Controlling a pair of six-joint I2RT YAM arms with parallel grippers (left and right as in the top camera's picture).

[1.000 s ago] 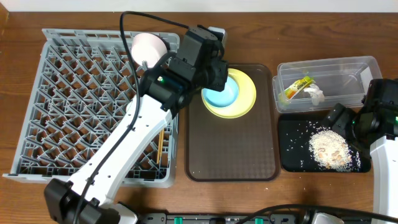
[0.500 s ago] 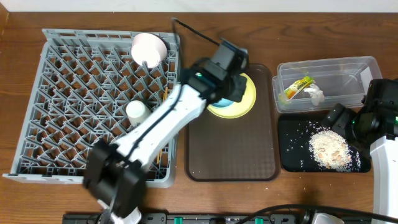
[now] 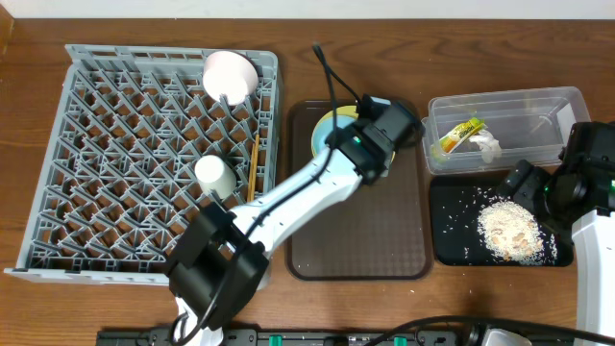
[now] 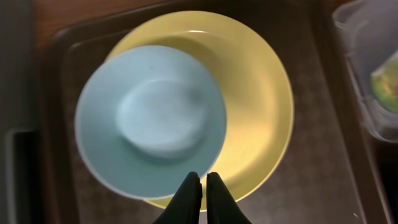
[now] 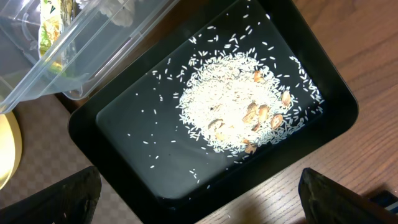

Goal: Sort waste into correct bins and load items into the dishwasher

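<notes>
The chopsticks (image 3: 253,168) lie in the grey rack (image 3: 115,154), close to its wall on the side of the brown tray (image 3: 375,240). Their long way runs from the near side of the rack to the far side, leaning just a little. The white bowl (image 3: 231,75) sits at the far wall of the rack, and we look into its open side. The small white cup (image 3: 211,173) is in the rack too, just beside the chopsticks.

On the brown tray lies the yellow-green plate (image 4: 255,106), flat, with the light blue bowl (image 4: 152,118) on top of it, open side up. The bowl sits on the part of the plate nearer the rack.

The clear tub (image 3: 509,101) holds the snack wrapper (image 3: 459,135) and the white tissue (image 3: 485,146), side by side at one end. The black tray (image 5: 336,99) sits just in front of the tub. In it lies a pile of rice with beige bits (image 5: 239,115), and loose grains are spread around the pile.

The left arm starts at the near edge of the wooden surface (image 3: 384,58). It slants over a corner of the rack and reaches to the plate. The left gripper (image 4: 203,179) points down over the near rim of the blue bowl. Its fingers are pressed together, and we see nothing between them.

The right arm stands at the right end of the surface. The right gripper (image 5: 199,180) hangs above the black tray, its fingers spread wide, holding nothing.
</notes>
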